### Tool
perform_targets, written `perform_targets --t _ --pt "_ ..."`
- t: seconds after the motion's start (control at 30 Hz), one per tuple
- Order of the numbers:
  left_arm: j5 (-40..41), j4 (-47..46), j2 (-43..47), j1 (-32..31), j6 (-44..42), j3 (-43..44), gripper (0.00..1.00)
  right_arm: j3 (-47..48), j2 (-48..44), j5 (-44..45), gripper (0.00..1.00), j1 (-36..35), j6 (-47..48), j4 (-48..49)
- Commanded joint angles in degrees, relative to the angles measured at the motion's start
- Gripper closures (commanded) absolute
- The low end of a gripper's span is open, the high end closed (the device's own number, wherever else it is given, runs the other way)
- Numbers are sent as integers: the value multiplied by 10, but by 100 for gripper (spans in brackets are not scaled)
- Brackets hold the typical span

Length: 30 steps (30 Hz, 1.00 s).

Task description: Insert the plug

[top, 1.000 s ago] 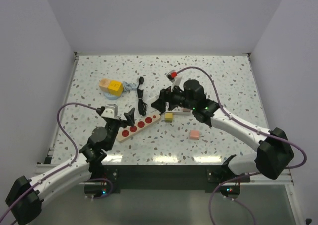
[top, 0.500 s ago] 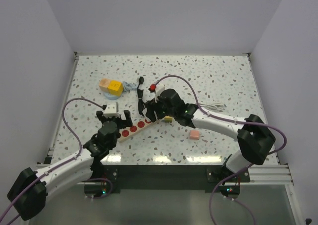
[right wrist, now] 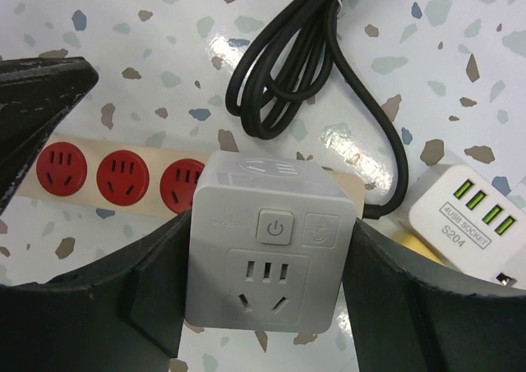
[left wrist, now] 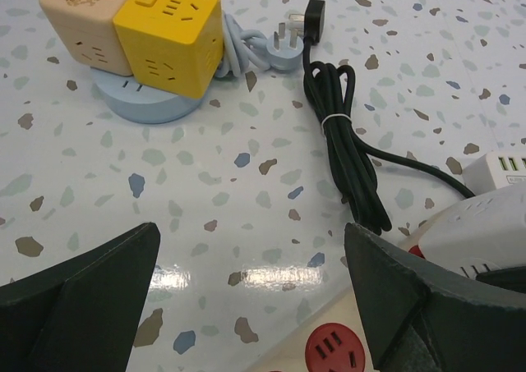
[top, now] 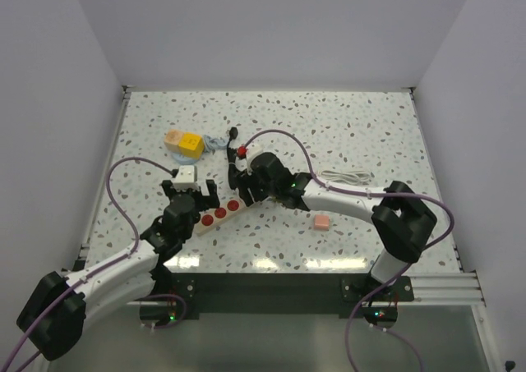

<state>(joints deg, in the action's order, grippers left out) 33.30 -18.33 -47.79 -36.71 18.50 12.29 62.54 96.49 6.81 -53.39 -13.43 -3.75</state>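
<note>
A beige power strip (top: 215, 214) with red sockets lies at the table's front left. It also shows in the right wrist view (right wrist: 123, 175), and one red socket (left wrist: 333, 351) shows in the left wrist view. My right gripper (right wrist: 271, 282) is shut on a grey cube plug (right wrist: 275, 249) that has a power button. It holds the plug over the strip's right end (top: 245, 183). I cannot tell whether the pins are in a socket. My left gripper (left wrist: 251, 249) is open and empty, above the table behind the strip's left part (top: 191, 199).
A coiled black cable (left wrist: 341, 142) lies just beyond the strip. A yellow and peach cube socket (left wrist: 168, 31) on a blue base stands at the far left. A white USB charger (right wrist: 464, 216) is right of the plug. A pink block (top: 321, 222) and a white cable (top: 345, 176) lie to the right.
My right arm has lowered the grey plug toward the strip's right end. My left gripper has moved down behind the strip's left part.
</note>
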Motion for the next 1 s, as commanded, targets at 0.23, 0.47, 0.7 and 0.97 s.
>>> perform_targets --t 0.23,0.47,0.7,0.97 --pt "-12 -14 13 7 9 20 0 41 13 47 100 -17 -5 -9" --pt "-10 -11 26 6 9 16 0 49 22 50 100 -18 -9 -17" --pt "-11 -12 31 7 7 15 0 57 35 51 100 -19 -8 -24" --pt "-10 -12 39 7 8 12 0 64 52 44 100 -22 -5 -35"
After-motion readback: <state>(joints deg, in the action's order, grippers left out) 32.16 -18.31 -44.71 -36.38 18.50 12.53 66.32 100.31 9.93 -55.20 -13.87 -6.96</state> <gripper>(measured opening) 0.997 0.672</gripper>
